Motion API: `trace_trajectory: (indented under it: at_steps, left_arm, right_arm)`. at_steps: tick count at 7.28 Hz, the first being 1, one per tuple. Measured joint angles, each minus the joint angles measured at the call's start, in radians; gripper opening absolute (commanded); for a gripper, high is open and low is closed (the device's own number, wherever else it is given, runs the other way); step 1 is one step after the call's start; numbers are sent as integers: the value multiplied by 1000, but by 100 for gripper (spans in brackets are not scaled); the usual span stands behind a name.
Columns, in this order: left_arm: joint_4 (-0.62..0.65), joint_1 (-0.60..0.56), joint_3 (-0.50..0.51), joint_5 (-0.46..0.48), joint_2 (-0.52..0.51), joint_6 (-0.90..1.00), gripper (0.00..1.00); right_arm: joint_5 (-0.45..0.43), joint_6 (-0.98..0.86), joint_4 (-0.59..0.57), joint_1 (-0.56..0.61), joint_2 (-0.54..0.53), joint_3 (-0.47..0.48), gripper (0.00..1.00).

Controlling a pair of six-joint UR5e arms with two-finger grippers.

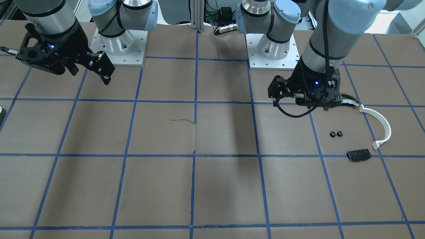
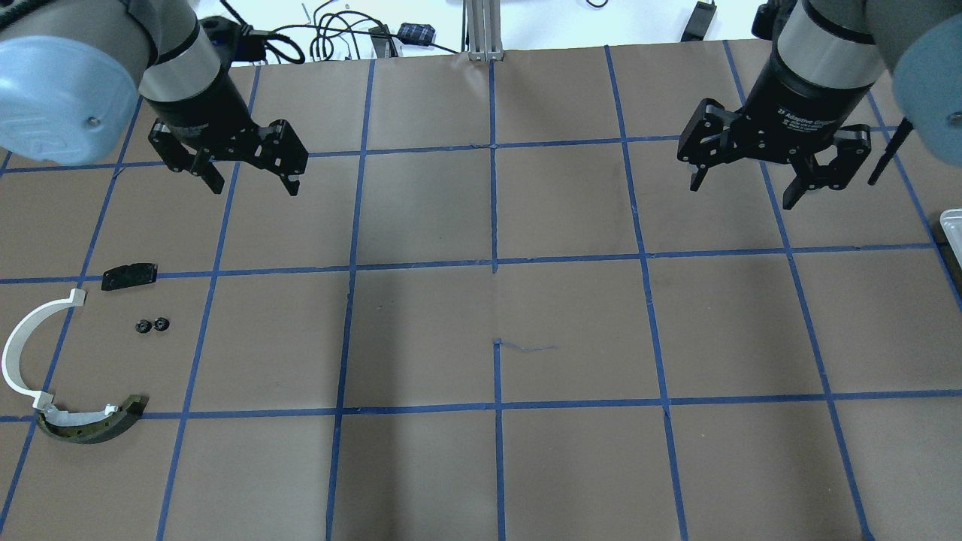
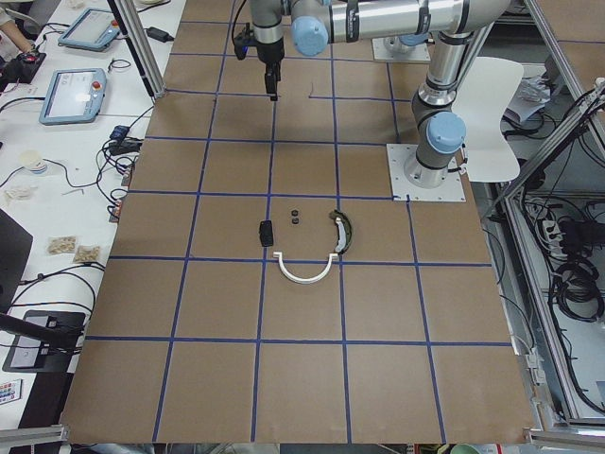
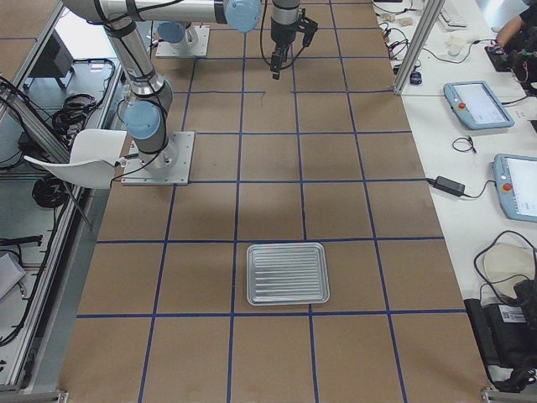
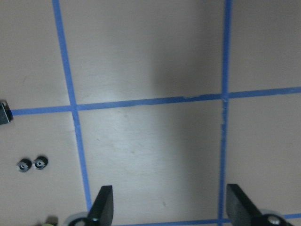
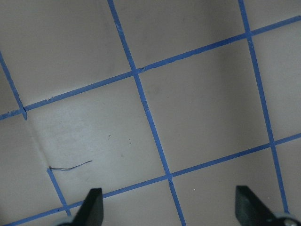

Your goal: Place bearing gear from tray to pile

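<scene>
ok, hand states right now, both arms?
Left hand: open, holding nothing.
Right hand: open, holding nothing.

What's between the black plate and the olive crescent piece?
Two small black gears, side by side, lie between the black plate and the crescent piece; the overhead view shows it.

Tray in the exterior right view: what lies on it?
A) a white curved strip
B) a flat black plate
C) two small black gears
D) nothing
D: the tray shows only its bare ribbed metal, while the two small gears lie on the table near the black plate.
</scene>
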Motion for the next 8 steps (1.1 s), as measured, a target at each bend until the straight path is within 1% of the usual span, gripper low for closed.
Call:
trace_trajectory:
  at_steps: [1, 2, 3, 4, 5, 8]
  left_arm:
    - [-10, -18, 19, -32, 37, -15, 100]
    - [-25, -24, 26, -15, 62, -20, 100]
    - [-55, -21, 29, 29, 75, -25, 100]
    - [-82, -9, 35, 32, 77, -41, 100]
    - [-97, 5, 49, 14, 71, -58, 100]
    - [-147, 18, 101, 0, 43, -58, 100]
  right_arm:
    - [0, 0, 0, 0, 0, 0, 100]
    - [0, 0, 0, 0, 0, 0, 100]
    - [0, 0, 0, -1, 0, 0, 100]
    - [0, 0, 0, -1, 0, 0, 100]
    - [0, 0, 0, -1, 0, 1, 100]
    - [0, 0, 0, -1, 0, 1, 100]
